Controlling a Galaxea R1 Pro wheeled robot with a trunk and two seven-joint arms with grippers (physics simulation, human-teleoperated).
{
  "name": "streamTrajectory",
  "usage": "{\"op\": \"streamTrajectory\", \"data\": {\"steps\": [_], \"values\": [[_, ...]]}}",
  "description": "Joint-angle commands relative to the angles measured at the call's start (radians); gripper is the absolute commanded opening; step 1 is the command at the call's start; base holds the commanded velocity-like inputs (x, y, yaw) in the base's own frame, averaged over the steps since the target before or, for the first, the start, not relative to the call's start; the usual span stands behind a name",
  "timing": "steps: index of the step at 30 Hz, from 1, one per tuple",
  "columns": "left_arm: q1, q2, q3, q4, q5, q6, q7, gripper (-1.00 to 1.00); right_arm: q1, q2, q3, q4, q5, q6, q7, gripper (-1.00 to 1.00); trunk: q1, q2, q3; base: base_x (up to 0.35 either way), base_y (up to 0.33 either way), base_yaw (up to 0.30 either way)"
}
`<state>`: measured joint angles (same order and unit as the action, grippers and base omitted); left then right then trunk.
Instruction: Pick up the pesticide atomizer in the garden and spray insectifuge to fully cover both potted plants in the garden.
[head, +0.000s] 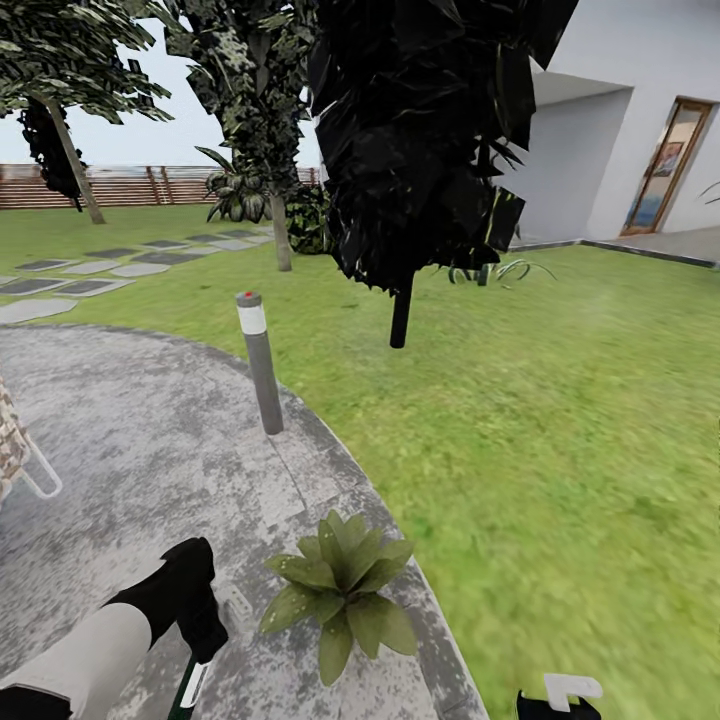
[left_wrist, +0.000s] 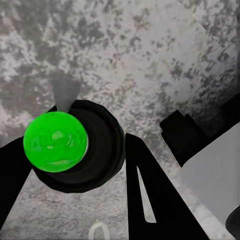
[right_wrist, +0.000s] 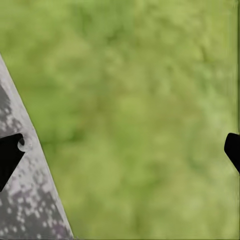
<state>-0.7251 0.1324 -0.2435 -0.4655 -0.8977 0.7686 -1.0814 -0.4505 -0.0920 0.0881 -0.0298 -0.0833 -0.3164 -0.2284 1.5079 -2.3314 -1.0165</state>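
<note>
Hiding most of the pesticide atomizer — left end effector clamped around it.

No writing, brand, number or sign could be read anywhere in the garden. The white band below the red-dotted cap of the bollard lamp was seen blank, and the framed picture by the house door was too blurred to be made out.
</note>
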Motion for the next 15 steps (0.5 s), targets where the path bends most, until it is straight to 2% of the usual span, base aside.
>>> {"op": "streamTrajectory", "data": {"steps": [1,6,9,15], "values": [[0.000,0.000,-0.004,-0.002,-0.007,0.006,-0.003,-1.00,-0.001,0.001,0.009,0.001,-0.009,-0.003,-0.002,1.00,0.000,0.000,-0.001,0.035,-0.239,0.018],[0.001,0.000,-0.001,0.008,0.004,0.006,0.102,-1.00,0.000,0.001,0.009,0.000,-0.009,-0.003,-0.002,1.00,0.000,0.000,-0.004,0.008,-0.065,0.173],[0.002,-0.008,-0.002,0.012,0.007,0.006,0.108,-1.00,-0.001,0.000,0.009,0.001,-0.009,-0.003,-0.002,1.00,0.000,0.000,-0.005,0.000,-0.052,0.106],[0.003,-0.013,0.000,0.013,0.009,0.006,0.107,-1.00,0.000,0.001,0.009,0.001,-0.009,-0.003,-0.002,1.00,0.000,0.000,-0.005,-0.006,-0.245,0.009]]}}
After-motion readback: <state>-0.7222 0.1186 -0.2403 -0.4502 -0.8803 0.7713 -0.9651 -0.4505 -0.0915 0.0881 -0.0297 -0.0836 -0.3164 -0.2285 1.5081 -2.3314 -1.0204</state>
